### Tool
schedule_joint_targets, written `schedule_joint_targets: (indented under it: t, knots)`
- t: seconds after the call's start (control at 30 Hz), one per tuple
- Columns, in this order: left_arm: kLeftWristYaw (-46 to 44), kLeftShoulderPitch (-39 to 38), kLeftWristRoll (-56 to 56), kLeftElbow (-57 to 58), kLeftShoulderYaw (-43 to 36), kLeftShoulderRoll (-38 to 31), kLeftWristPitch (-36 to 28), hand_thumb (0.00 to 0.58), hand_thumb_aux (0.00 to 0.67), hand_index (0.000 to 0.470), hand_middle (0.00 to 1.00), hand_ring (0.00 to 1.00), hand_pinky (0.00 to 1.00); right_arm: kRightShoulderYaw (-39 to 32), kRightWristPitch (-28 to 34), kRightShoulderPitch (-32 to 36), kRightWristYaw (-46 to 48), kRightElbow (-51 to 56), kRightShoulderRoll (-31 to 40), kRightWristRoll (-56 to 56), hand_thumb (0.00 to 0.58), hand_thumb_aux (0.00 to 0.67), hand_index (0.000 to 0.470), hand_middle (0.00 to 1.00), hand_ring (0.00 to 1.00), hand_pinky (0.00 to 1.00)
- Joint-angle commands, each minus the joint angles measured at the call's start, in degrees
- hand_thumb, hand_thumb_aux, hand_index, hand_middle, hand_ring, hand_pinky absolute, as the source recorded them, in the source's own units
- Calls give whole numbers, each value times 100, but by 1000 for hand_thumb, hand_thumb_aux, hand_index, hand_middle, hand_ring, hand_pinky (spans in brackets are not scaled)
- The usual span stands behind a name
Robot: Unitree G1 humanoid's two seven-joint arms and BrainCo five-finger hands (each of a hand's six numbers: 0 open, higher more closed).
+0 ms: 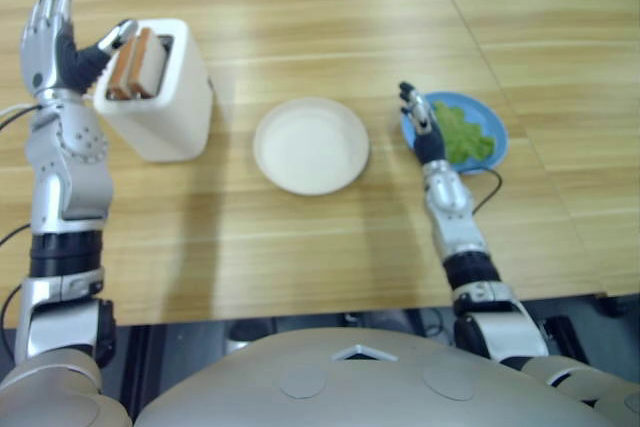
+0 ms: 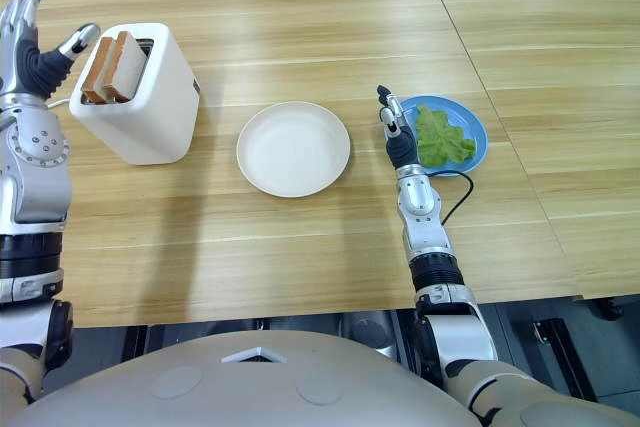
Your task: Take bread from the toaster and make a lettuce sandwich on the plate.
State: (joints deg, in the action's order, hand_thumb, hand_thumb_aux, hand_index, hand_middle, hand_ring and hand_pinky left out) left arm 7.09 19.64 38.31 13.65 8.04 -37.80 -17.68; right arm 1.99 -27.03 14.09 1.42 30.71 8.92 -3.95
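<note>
Surface (image 2: 300, 7): wood.
Toaster (image 2: 150, 112): ten o'clock of plate (image 2: 293, 172); bread (image 2: 108, 67) upright in its slots, ready to lift.
Plate: centre, bare for assembly.
Blue dish (image 2: 478, 132): three o'clock of plate, holds lettuce (image 2: 440, 139).
Left hand (image 2: 30, 47): fingers spread, empty, at toaster's ten o'clock.
Right hand (image 2: 395, 132): fingers straight, empty, at dish's nine o'clock rim.

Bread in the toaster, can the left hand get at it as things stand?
Probably yes: the left hand is open right beside the toaster, and the bread sticks up from the slots with nothing over it.
</note>
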Motion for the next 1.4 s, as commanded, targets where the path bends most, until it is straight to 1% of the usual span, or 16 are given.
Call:
schedule_joint_targets:
  t: [0.03, 0.13, 0.3, 0.53, 0.7, 1.0, 1.23, 1.4]
  knots:
    - [259, 285, 152, 1081, -335, -159, -16, 0, 0, 0, 0, 0, 0, -2, 17, 27, 2, 81, -14, 1, 0, 0, 0, 0, 0, 0]
    - [496, 413, 203, 1544, -509, -215, -6, 0, 0, 0, 0, 0, 0, -6, 15, 39, 11, 96, -21, 3, 0, 0, 0, 0, 0, 0]
    - [611, 549, 307, 1885, -866, -198, -34, 0, 0, 0, 0, 0, 0, -5, 18, 27, 21, 95, -15, 5, 0, 0, 0, 0, 0, 0]
    - [672, 460, 433, 1494, -1219, -151, -85, 0, 0, 0, 0, 0, 0, -9, 19, 42, 28, 155, 11, -13, 0, 0, 0, 0, 0, 0]
    - [678, 379, 702, 1059, -1383, -191, -338, 0, 0, 0, 0, 0, 0, -12, 11, 17, 14, 182, 5, -16, 0, 0, 0, 0, 0, 0]
    - [623, 311, 789, 1210, -1552, -210, -591, 0, 0, 0, 0, 0, 0, 8, -36, 31, 16, 293, 25, -4, 0, 0, 0, 0, 0, 0]
    - [619, 421, 863, 1762, -1773, -239, -566, 0, 0, 0, 0, 0, 0, 14, -42, 13, 5, 266, 31, -3, 0, 0, 0, 0, 0, 0]
    - [640, 383, 1148, 1493, -2013, -333, -538, 0, 0, 0, 0, 0, 0, 11, -37, 15, 9, 270, 29, -2, 0, 0, 0, 0, 0, 0]
